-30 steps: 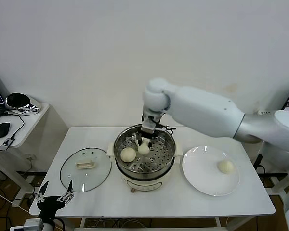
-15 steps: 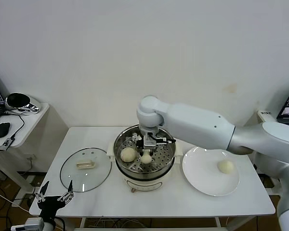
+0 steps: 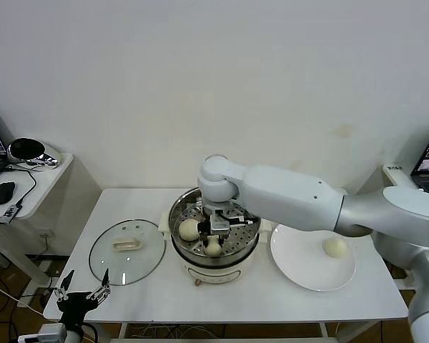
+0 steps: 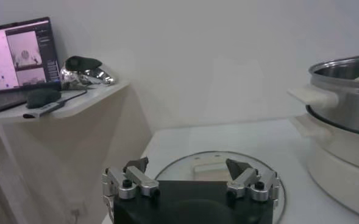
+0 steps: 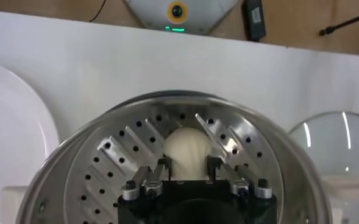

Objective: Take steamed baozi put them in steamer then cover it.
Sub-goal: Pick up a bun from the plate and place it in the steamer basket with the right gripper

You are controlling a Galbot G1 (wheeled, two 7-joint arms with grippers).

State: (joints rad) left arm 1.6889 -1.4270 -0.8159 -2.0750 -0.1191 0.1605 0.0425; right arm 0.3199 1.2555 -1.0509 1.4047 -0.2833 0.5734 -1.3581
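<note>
Steel is framing the action: the right tool [image 3: 214, 239] is reaching down inside the steamer [image 3: 252, 236], its fingers closed narrowly around a steamed baozi [image 5: 187, 148] that is now sitting low on the perforated tray, at the steamer's near side. A second earlier the same bun was hanging higher and nearer the pot's centre — so the arm has been carrying it down and toward the front rim, and the placing is all but done. What is probably remaining for this bun is only for the fingers to spread and the arm to lift clear.

Another baozi [image 3: 189, 229] is already lying on the tray, just to the left of the held one. One more [image 3: 335, 247] is waiting on the white plate [image 3: 300, 268], which is sitting just right of the steamer on the counter [image 3: 222, 296]; a fourth is not showing anywhere.

The cover [image 3: 126, 251] is lying flat on the counter to the left of the steamer, handle up — untouched. The left tool [image 4: 191, 180] is hanging low off the counter's front-left corner, beyond the cover from the steamer, its fingers spread wide and holding nothing.
</note>
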